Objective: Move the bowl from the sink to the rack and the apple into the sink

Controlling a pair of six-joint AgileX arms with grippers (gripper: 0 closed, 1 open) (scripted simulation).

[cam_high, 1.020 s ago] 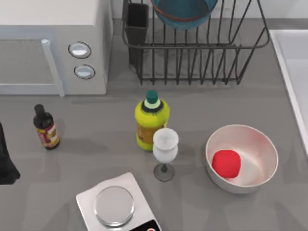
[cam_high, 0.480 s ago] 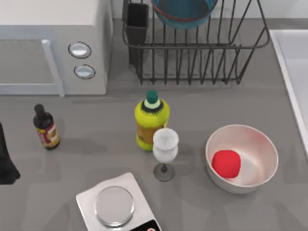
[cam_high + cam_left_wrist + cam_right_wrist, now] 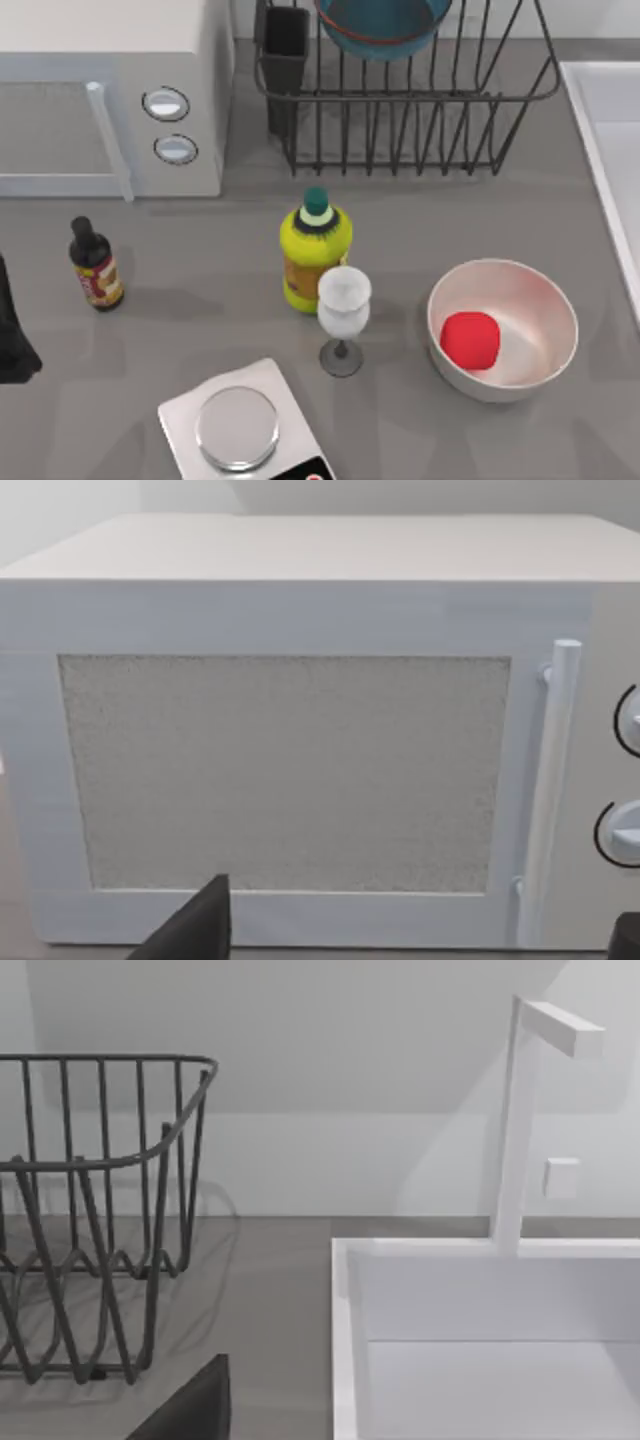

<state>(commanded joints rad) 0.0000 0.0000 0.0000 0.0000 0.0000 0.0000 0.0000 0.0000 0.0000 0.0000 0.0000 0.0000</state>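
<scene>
So: grey table (image 3: pixel 180 260), pale wall behind. Bowl (image 3: pixel 382 25) sits in the rack (image 3: pixel 400 110) at the back; apple (image 3: pixel 470 339) lies in the white bowl (image 3: pixel 503 328), well apart from the sink (image 3: pixel 610 130) at the right edge. Left arm (image 3: pixel 12 330) parked at the left edge. Can't tell how either gripper's jaws stand.

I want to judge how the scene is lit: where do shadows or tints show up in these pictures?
Top view: soft shadows beside the wine glass and soy bottle; the apple tints the white bowl pink. Right wrist view: the rack casts bar shadows on the counter.
</scene>
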